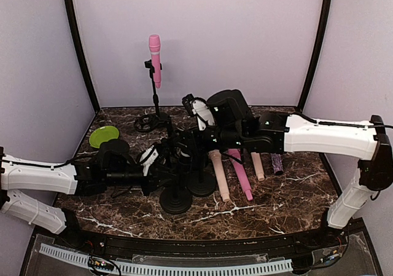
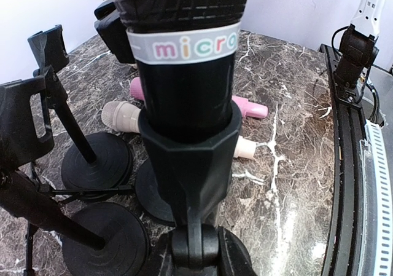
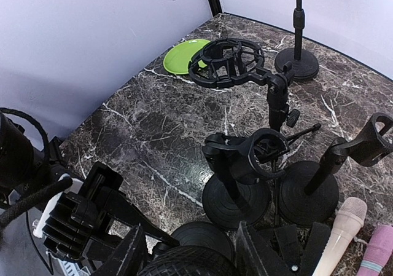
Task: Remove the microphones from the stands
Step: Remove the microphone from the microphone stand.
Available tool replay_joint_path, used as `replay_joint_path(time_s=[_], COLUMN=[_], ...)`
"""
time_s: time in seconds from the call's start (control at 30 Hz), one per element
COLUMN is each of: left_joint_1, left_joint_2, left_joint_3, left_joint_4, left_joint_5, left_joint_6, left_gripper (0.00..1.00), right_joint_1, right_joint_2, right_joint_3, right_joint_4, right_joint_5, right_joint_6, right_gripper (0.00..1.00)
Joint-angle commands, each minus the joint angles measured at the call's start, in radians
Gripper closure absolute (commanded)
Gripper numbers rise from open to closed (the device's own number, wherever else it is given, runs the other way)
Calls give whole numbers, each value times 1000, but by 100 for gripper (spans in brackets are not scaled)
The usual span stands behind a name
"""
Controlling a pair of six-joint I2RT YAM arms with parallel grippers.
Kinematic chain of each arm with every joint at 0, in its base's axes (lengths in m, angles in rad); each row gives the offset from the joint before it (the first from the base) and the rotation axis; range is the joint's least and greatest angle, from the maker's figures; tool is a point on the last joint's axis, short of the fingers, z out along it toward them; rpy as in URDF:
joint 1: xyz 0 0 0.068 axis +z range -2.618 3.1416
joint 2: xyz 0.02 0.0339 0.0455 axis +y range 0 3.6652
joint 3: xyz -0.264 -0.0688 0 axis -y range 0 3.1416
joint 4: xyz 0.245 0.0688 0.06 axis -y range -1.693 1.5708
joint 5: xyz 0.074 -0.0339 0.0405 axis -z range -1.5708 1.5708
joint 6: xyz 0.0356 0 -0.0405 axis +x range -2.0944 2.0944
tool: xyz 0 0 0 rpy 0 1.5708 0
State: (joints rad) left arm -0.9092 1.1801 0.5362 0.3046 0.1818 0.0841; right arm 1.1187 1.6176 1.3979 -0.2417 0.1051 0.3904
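The black microphone [image 2: 184,85] was seen, in the left wrist view, seated deep in the clip [image 2: 190,159] of its stand [image 2: 195,251]. In the right wrist view its grille was clamped by the right pincer [image 3: 193,254], with empty stands [image 3: 236,196] just beside. From above, the state of the left pincer [image 1: 164,160] could not be told; unbraced, the stand could be dragged over into them.
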Motion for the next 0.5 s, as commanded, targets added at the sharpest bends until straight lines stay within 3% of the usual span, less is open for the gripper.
replay_joint_path(time_s=[0.0, 0.47], left_joint_1=[0, -2], left_joint_2=[28, 24], left_joint_3=[-11, -15], left_joint_4=[-109, -103], left_joint_5=[-74, -74], left_joint_6=[40, 39], left_gripper=[100, 100], right_joint_1=[-13, -23], right_joint_2=[-33, -174], right_joint_3=[80, -146], right_joint_4=[161, 489], right_joint_5=[37, -239], right_joint_6=[-8, -131], right_gripper=[87, 85])
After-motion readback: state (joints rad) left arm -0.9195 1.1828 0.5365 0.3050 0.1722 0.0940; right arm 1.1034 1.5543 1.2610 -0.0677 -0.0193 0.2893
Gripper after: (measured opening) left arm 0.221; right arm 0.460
